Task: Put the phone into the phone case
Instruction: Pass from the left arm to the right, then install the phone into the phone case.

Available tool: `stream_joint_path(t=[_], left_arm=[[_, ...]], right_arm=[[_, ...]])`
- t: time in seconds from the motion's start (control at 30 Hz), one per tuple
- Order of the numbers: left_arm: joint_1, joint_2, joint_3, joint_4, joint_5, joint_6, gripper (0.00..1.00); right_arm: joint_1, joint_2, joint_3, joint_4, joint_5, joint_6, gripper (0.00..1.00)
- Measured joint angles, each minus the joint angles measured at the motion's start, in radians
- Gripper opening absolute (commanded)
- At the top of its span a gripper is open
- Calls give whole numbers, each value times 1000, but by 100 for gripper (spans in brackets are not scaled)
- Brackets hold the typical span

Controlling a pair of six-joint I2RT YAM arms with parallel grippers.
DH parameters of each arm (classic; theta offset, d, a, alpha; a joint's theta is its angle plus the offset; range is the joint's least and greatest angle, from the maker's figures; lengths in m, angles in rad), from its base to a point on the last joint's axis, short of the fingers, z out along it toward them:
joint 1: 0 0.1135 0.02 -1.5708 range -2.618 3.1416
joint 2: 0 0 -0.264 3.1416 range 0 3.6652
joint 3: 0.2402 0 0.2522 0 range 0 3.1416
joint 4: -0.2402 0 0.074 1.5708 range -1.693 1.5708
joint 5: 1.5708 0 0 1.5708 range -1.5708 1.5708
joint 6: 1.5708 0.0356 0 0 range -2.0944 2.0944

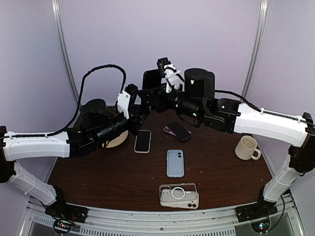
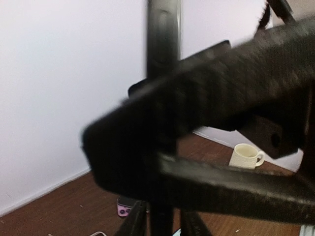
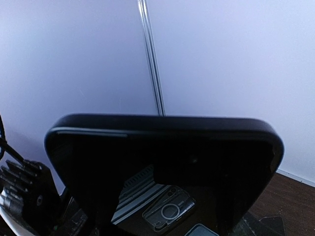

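A black phone (image 1: 151, 79) stands upright in the air at the back middle, between both arms. My right gripper (image 1: 156, 96) is shut on its lower part. In the right wrist view the phone (image 3: 162, 162) fills the lower frame, has a thick dark rim, and hides my fingers. Its glossy face mirrors the table. My left gripper (image 1: 140, 111) reaches in from the left. In the left wrist view its fingers (image 2: 132, 222) sit either side of the phone's edge (image 2: 162, 44), opening. A clear case with a ring (image 1: 179, 195) lies at the front.
On the table lie a white-edged phone (image 1: 142, 141), a dark phone on a purple one (image 1: 177, 131), and a blue case (image 1: 175, 162). A cream mug (image 1: 247, 147) stands at the right. A round tan disc (image 1: 118, 140) lies at the left.
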Motion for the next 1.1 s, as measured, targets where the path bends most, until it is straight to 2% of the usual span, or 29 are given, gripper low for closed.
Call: stream_joint_path(t=[0.1,0.17,0.27,0.5,0.67,0.9,1.1], left_arm=[[0,4,0,-2,15,-18,71],[0,4,0,-19,24,-37,87],[0,2,-3,-68,34,-56,97],[16,-6,-8,-305,16,-101,98],[90,39,13,-502,-18,-165,97],[133,79,13,-608,7,-214,97],[133,69,13,-639,15,-215,98]], right_arm=[[-2,0,0,-33,-2,0,6],[-5,0,-3,-57,-2,2,1],[-13,-5,-32,-94,11,14,0],[-41,3,-125,-253,120,120,0],[-50,83,-147,-348,224,275,0],[-50,171,-216,-429,242,505,0],[-38,230,-225,-488,241,618,0]])
